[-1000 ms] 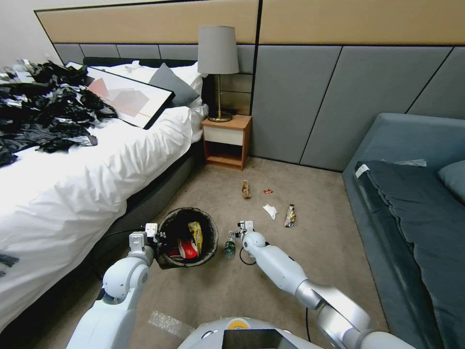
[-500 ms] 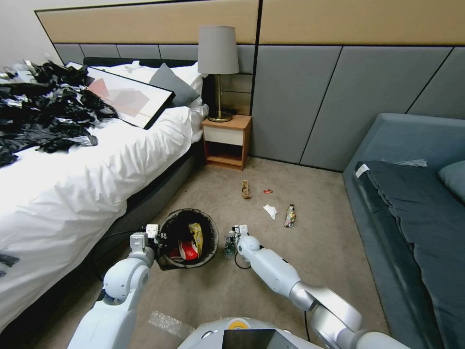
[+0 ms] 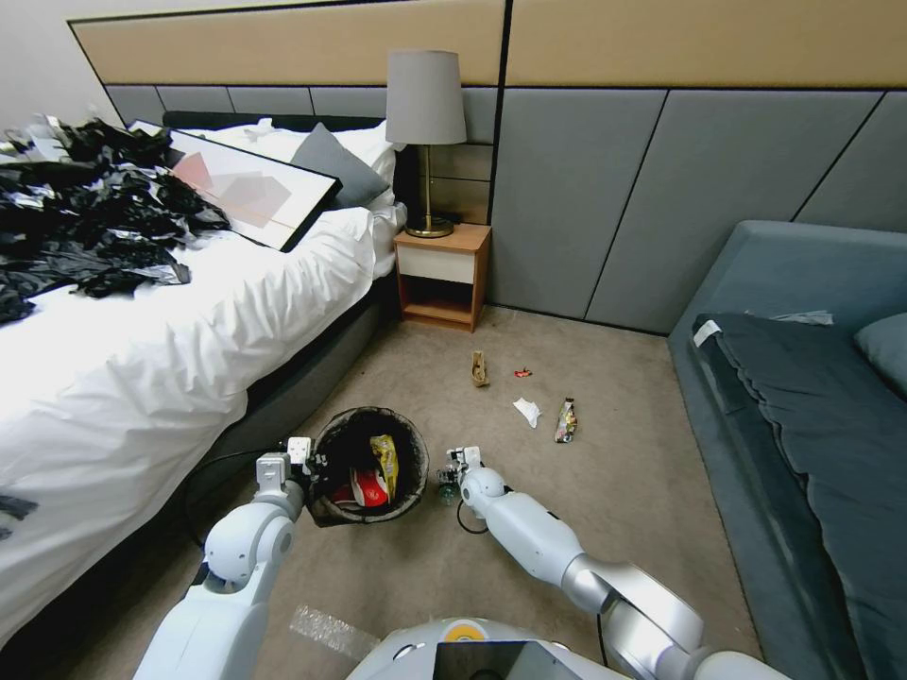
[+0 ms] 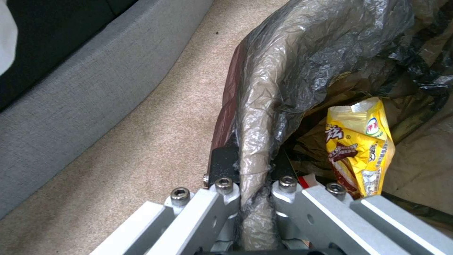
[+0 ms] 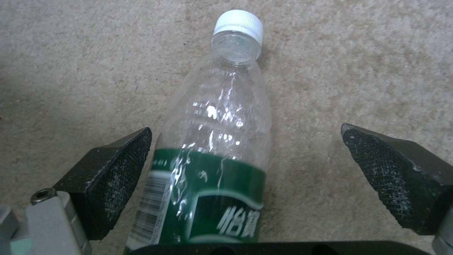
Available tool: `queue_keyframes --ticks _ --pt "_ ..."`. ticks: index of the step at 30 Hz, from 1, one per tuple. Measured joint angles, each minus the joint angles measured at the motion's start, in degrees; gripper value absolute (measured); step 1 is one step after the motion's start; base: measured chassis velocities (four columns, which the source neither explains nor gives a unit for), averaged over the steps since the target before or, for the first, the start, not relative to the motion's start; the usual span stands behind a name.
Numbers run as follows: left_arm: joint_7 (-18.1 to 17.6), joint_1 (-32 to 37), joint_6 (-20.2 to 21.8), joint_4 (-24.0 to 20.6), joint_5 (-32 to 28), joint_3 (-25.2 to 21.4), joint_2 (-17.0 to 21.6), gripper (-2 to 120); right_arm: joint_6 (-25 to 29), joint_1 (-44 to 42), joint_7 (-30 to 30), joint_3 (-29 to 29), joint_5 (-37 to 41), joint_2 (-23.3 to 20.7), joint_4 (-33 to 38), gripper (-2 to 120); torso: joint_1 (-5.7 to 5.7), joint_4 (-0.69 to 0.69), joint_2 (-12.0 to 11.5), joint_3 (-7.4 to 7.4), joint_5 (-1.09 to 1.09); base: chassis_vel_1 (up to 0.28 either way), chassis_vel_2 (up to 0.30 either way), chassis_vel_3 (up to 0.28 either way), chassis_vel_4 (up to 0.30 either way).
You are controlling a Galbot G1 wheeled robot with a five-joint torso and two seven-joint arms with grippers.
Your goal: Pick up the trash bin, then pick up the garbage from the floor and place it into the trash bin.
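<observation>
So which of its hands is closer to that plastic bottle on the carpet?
The right. The right gripper straddles the bottle, fingers open either side. The left gripper is clamped on the trash bin rim beside it.

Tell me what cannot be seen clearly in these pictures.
- Bottle: its base is cut off by the right wrist view's edge; in the head view the right pincer hides most of it.
- Trash bin: its dark wall is hidden by the liner and the left pincer.
- Red carton in the bin: partly covered by the yellow wrapper.
- Tiny red wrapper: too small to read.
</observation>
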Motion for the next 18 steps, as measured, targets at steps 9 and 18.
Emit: queue_keyframes --ticks 9,18 --pt "0.2 -0.1 0.0 0.1 0.1 0.0 -0.1 0 -0.9 -0.1 -0.7 -0.4 0.4 -0.1 0.5 91 0.0 0.0 0.0 0.0 0.0 0.0 0.0 0.0 0.0" --pt "0.4 -0.3 0.0 0.5 0.5 0.1 -0.4 0 -1.9 0.6 -0.6 -0.7 1.0 -0.9 2.3 60 0.0 0.0 0.0 0.0 0.0 0.0 0.0 0.0 0.0"
